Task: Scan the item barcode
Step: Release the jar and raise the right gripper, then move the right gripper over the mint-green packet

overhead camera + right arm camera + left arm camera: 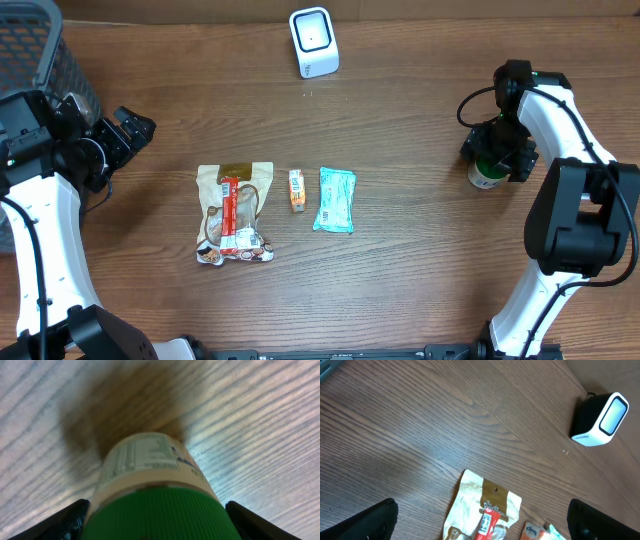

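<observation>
Bottle: the bottle (487, 176) stands on the table (400, 120) at the right of the overhead frame, about mid-height, directly under my right gripper (492, 158).
Long axis: vertical. The base is on the wood and the green cap (155, 515) points up at my wrist camera.
Label: a panel of small print (145, 457) faces the top of the wrist frame. I cannot find a barcode in any view.
Right gripper: my fingers (65, 522) stand one on each side of the cap, close against it. I cannot tell whether they press on it or only flank it.
Step in hand: I judge this to be setting the bottle down and letting it go at the right.
Doing it well: I should keep the cap centred between the fingers and open squarely so the tall bottle does not tip. Then I let go of the bottle and move on to the tissue pack.
Scanner: the white scanner (314, 42) sits at top centre of the overhead frame, well apart from the bottle.
Left gripper: my left gripper (130, 132) is spread wide and empty at the left edge.
Between: a snack bag (235, 212), an orange packet (296, 189) and a tissue pack (335, 199) lie mid-table.
</observation>
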Robot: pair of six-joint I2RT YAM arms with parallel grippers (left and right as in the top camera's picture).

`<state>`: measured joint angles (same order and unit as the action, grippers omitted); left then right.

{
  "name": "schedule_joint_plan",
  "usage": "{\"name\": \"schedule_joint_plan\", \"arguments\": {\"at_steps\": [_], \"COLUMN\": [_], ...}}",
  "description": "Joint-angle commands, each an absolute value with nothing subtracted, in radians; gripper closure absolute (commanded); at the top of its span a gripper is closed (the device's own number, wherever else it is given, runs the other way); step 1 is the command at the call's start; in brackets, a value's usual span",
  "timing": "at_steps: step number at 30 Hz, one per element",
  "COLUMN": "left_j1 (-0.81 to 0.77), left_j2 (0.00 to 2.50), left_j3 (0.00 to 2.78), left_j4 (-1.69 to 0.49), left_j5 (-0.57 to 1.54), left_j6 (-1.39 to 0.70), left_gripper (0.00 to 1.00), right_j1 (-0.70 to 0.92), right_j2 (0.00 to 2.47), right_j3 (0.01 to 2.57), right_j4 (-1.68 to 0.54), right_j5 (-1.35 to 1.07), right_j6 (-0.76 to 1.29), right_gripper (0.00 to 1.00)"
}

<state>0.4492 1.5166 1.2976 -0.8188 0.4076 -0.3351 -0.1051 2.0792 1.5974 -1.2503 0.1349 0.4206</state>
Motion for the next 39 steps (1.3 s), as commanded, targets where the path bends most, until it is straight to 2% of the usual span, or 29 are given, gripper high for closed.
{"name": "schedule_joint_plan", "arguments": {"at_steps": [1,8,13,19,27,39], "left_j1": [0.45,0.45,0.45,0.45,0.45,0.45], "left_j2": [1.5,1.5,1.5,1.5,1.5,1.5], "left_j3": [1.304,1.304,1.304,1.304,1.304,1.304], "left_j4": [-0.818,-0.818,-0.818,-0.818,-0.818,-0.818], "left_j5": [0.408,0.408,0.408,0.408,0.408,0.408], "left_j6": [-0.34,-0.34,-0.34,-0.34,-0.34,-0.34], "left_gripper": [0.01,0.0,0.0,0.01,0.0,0.0], "right_j1": [-0.109,-0.099,-0.061,0.023,0.211,0.549], "right_j2": [2.07,2.027,2.009,2.007,2.007,2.007], "right_j3": [1.662,1.9,2.012,1.991,1.907,1.673], "right_j4": [-1.291,-1.428,-1.507,-1.503,-1.425,-1.128], "right_j5": [0.142,0.125,-0.03,-0.272,-0.283,-0.283], "right_j6": [0.421,0.39,0.304,0.231,0.235,0.341], "right_gripper": [0.14,0.14,0.17,0.25,0.25,0.24]}}
